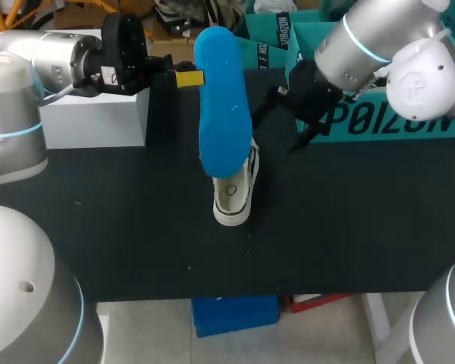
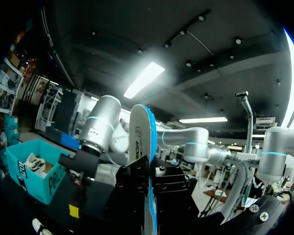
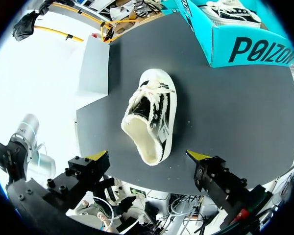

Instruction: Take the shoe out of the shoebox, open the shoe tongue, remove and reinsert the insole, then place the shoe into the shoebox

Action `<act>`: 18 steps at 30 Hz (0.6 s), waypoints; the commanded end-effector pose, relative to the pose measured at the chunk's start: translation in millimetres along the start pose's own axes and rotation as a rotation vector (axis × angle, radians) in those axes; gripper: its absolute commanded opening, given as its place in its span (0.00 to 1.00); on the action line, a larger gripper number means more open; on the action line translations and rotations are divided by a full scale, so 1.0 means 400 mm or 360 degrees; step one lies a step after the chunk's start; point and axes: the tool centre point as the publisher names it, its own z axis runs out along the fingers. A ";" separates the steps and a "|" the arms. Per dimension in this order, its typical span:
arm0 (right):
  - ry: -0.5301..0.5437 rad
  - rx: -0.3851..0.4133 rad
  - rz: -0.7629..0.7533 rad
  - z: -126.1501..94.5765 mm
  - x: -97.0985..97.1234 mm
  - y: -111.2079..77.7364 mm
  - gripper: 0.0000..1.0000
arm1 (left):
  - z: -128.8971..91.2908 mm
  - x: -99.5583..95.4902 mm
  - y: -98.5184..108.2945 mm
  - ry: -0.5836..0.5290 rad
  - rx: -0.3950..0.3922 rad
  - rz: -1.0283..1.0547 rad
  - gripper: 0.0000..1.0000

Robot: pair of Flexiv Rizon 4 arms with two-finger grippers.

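A white low sneaker with dark markings (image 1: pixel 234 191) lies on the black table (image 1: pixel 121 227), its opening facing up. My left gripper (image 1: pixel 192 77) is shut on a blue insole (image 1: pixel 221 106), holding it in the air above the shoe's far end. In the left wrist view the insole (image 2: pixel 138 142) stands edge-on between the fingers of the left gripper (image 2: pixel 149 196). My right gripper (image 1: pixel 296 114) hangs open to the right of the insole with nothing in it. In the right wrist view the right gripper (image 3: pixel 148 155) is open above the sneaker (image 3: pixel 152 115), near its heel.
A teal shoebox (image 1: pixel 387 121) stands at the back right, also seen as the shoebox (image 3: pixel 245 46), with a second sneaker (image 3: pixel 230 12) inside it. A white block (image 1: pixel 95 117) sits at the back left under my left arm.
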 end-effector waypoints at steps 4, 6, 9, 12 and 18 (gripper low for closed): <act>0.0117 -0.0004 -0.0002 0.003 -0.008 -0.003 1.00 | 0.003 0.003 0.000 -0.0009 -0.0003 0.0000 0.00; 0.0271 -0.0002 0.0056 -0.001 -0.019 -0.015 1.00 | 0.003 0.003 0.000 -0.0009 -0.0003 0.0000 0.00; 0.0381 -0.0018 0.0087 -0.009 -0.022 -0.026 1.00 | 0.003 0.003 0.000 -0.0009 -0.0003 0.0000 0.00; 0.0466 -0.0060 0.0104 -0.025 -0.023 -0.029 1.00 | 0.003 0.003 0.000 -0.0009 -0.0003 0.0000 0.00; 0.0680 -0.0140 0.0124 -0.070 -0.018 -0.029 1.00 | 0.003 0.003 0.000 -0.0009 -0.0003 0.0000 0.00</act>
